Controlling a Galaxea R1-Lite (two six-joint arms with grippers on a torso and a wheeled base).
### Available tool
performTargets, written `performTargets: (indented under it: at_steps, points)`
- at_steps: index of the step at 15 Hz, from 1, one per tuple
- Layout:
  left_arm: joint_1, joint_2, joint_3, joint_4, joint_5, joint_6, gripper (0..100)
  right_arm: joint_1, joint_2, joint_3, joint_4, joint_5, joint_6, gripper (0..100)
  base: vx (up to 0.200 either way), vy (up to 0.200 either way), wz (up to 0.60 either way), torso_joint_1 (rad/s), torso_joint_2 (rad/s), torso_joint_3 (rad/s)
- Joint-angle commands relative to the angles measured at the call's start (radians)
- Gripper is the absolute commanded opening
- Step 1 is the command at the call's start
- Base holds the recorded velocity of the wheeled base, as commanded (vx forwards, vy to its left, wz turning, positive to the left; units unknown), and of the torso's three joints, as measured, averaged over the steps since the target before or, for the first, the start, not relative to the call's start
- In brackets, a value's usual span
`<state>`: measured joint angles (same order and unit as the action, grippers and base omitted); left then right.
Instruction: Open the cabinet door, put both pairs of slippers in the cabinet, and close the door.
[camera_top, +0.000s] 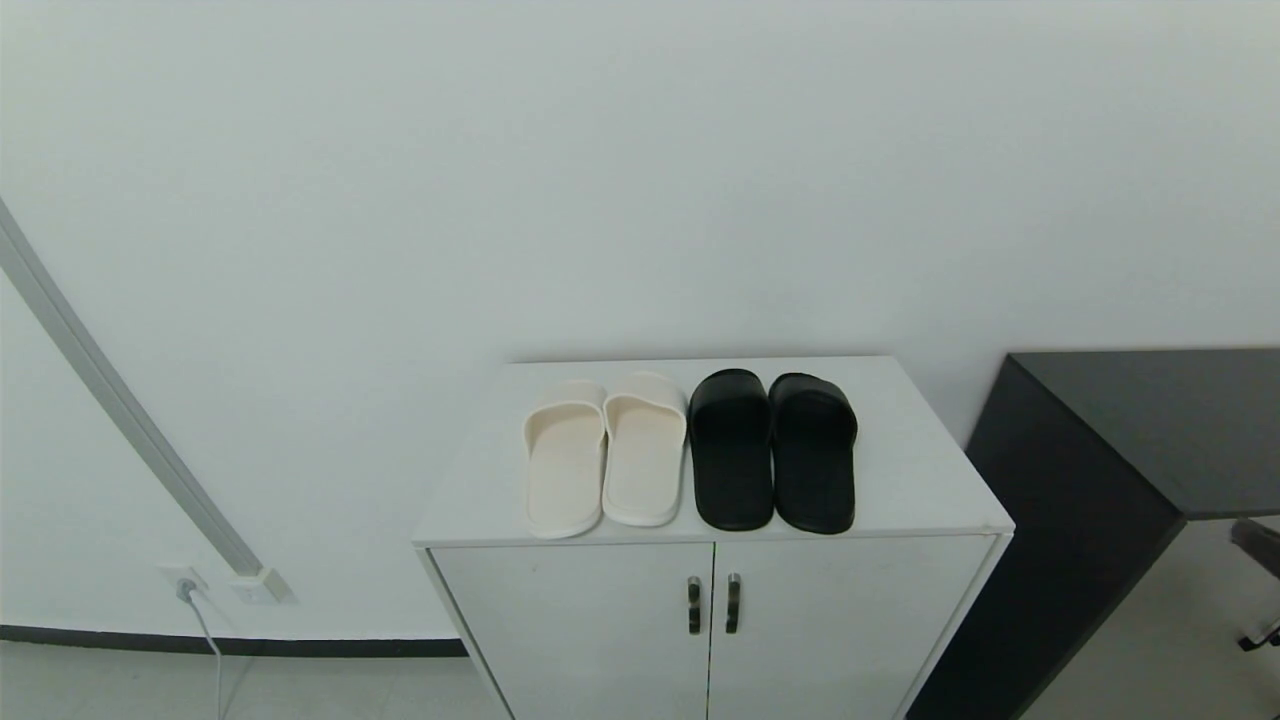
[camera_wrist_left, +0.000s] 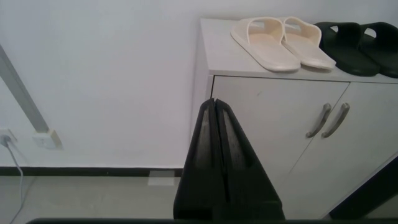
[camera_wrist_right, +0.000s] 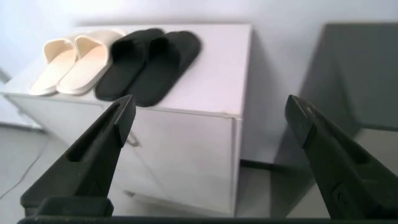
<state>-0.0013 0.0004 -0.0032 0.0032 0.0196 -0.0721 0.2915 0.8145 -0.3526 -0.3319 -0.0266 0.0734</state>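
Note:
A white cabinet stands against the wall, both doors closed, with two metal handles at the middle seam. On its top lie a cream pair of slippers on the left and a black pair of slippers on the right, side by side. My left gripper is shut with nothing in it, low and in front of the cabinet's left side. My right gripper is open and holds nothing, off the cabinet's right front corner; the black slippers and cream slippers lie beyond it.
A dark table stands close to the cabinet's right side. A wall socket with a plugged cable and a grey conduit are on the wall at left. Open floor lies to the cabinet's left.

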Motion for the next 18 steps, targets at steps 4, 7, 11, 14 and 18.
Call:
performTargets:
  at_steps: [4,7,11,14,18]
  points:
    - [0.000,0.001,0.000,0.000,-0.001,0.002,0,0.500,0.350,-0.209,-0.045,-0.418,0.088,100,0.000,0.000,0.00,0.000,0.00,0.000]
    - [0.000,0.001,0.000,0.001,-0.006,0.003,0,0.515,0.551,-0.324,-0.081,-0.478,0.143,100,0.000,0.000,0.00,0.000,0.00,0.000]
    - [0.001,0.001,0.000,0.000,-0.007,0.005,0,0.526,0.812,-0.436,-0.226,-0.596,0.155,100,0.000,0.000,0.00,0.000,0.00,0.000]
    - [0.000,0.001,0.000,0.001,-0.007,0.005,0,0.531,1.006,-0.494,-0.391,-0.665,0.154,100,0.000,0.000,0.00,0.000,0.00,0.000]
    - [0.000,0.001,0.000,0.001,-0.007,0.003,0,0.531,1.166,-0.597,-0.441,-0.701,0.151,100,0.000,0.000,0.00,0.000,0.00,0.000]
